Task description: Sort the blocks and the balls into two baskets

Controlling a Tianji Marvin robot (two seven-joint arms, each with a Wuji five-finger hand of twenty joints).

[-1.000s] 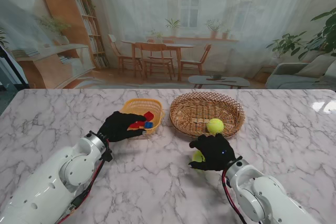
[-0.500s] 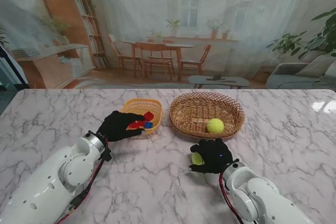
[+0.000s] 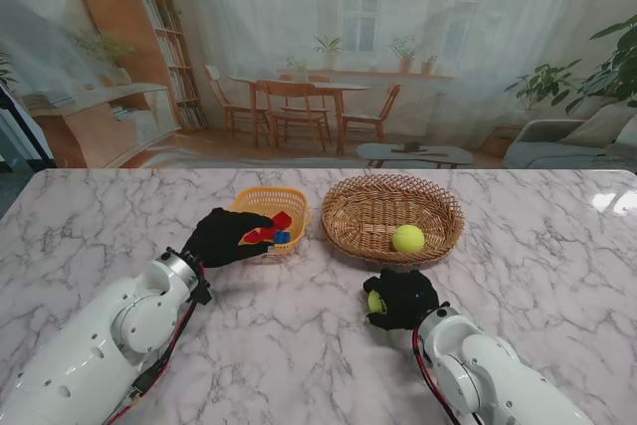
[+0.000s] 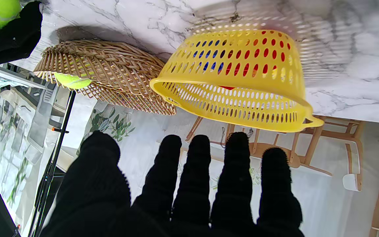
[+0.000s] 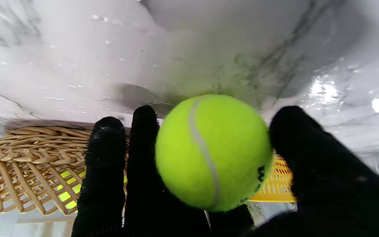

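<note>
On marble table (image 3: 119, 216): two baskets, two balls, several blocks

You have bare marble tabletop (image 3: 299, 335) nearer to you than both baskets and wide open stretches at the far left and far right. The yellow basket (image 3: 261, 201) and the wicker basket (image 3: 438, 208) stand just beside each other, with only a narrow gap between them. The left hand (image 3: 227, 238) sits at the yellow basket's near rim, and the right hand (image 3: 402, 298), closed around a tennis ball (image 3: 376, 302), fills the spot just short of the wicker basket's near rim.
</note>
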